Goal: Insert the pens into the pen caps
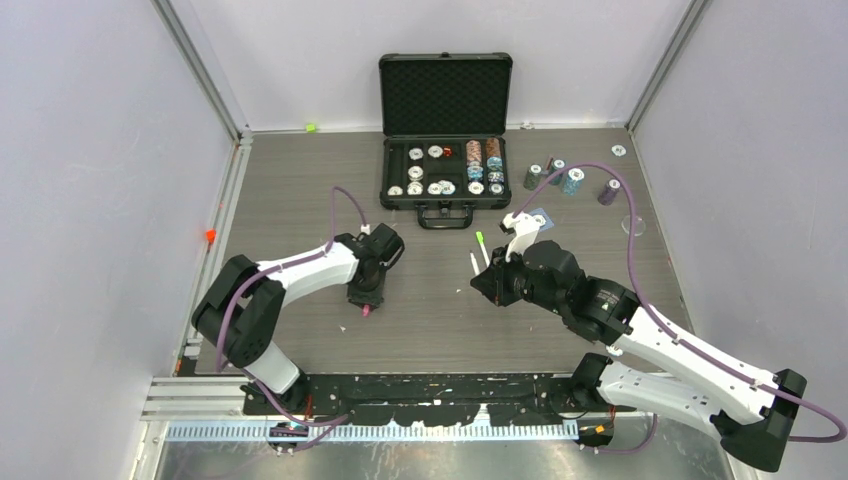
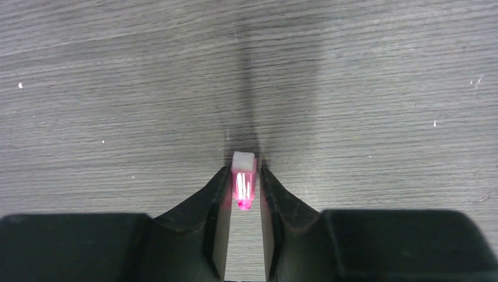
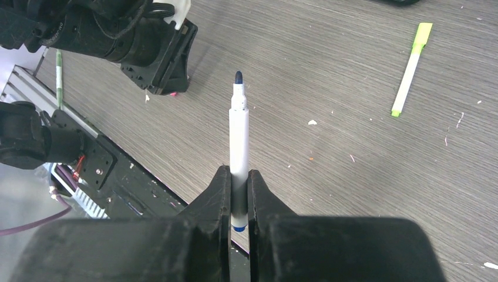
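My left gripper (image 1: 365, 303) is closing on the pink cap (image 2: 244, 187). Its fingertips are around the cap, pointing down just above the table, with a whitish end showing. My right gripper (image 3: 238, 173) is shut on a white-barrelled pen (image 3: 238, 135). The pen's dark blue tip is bare and points away from the gripper, above the table. In the top view this pen (image 1: 474, 264) sticks out of the right gripper (image 1: 488, 284), to the right of the left gripper. A pen with a neon green cap (image 3: 411, 67) lies on the table beyond. The dark pen and dark cap are out of view.
An open black case (image 1: 445, 205) with poker chips stands at the back centre. Chip stacks (image 1: 573, 181) and a clear disc (image 1: 634, 225) are at the back right. A small green bit (image 1: 310, 127) lies at the back wall. The left gripper (image 3: 161, 59) shows in the right wrist view.
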Tool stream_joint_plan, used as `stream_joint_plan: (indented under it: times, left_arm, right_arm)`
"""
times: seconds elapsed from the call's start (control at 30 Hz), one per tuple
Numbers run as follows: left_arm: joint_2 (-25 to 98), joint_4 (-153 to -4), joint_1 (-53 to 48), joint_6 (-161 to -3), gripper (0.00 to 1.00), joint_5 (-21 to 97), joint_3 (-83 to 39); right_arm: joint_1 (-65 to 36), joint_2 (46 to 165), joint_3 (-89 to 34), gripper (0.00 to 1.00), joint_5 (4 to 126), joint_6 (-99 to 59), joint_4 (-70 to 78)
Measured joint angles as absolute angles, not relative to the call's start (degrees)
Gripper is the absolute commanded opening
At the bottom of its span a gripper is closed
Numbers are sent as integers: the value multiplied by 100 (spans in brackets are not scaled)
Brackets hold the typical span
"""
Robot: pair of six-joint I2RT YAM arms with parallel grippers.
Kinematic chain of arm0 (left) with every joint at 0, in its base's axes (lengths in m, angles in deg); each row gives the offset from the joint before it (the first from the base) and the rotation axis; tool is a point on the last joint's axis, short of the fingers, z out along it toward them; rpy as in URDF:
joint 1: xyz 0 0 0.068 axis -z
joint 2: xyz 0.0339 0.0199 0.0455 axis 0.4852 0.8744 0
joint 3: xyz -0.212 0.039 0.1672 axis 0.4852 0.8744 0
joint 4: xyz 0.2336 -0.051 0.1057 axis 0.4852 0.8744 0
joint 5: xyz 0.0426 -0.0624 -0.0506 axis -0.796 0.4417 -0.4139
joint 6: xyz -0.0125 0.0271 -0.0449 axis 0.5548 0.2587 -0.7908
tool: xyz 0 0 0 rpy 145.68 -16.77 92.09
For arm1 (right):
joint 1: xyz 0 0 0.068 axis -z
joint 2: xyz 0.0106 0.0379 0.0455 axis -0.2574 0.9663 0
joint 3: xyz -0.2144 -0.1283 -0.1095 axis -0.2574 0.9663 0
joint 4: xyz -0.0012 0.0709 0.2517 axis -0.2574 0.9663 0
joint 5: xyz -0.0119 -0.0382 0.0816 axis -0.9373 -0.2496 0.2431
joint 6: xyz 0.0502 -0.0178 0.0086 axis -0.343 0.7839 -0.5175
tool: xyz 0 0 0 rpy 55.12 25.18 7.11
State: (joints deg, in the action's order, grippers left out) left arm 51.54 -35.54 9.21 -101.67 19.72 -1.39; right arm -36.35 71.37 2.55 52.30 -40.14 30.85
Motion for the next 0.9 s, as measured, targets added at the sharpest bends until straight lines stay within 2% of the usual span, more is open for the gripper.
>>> stream_joint_plan:
  times: [0.23,0.47,0.53,0.9]
  left_arm:
    - [5156,-3598,921,-10187,18,2011,-139]
    - [5123,-3666,914,-10447,41,2191,-139]
    - [5110,-3690,914,-10475,43,2230,-139]
    - [5110,-3714,914,-10444,32,2247,-132]
  right_arm:
    - [-3635,7137,255,1,5230,-4021,3085]
    - [-3635,7174,255,0,5235,-4021,3059]
    - [-3635,7205,255,1,5243,-4021,3059]
    - [-3635,7216,255,0,5250,-4021,3059]
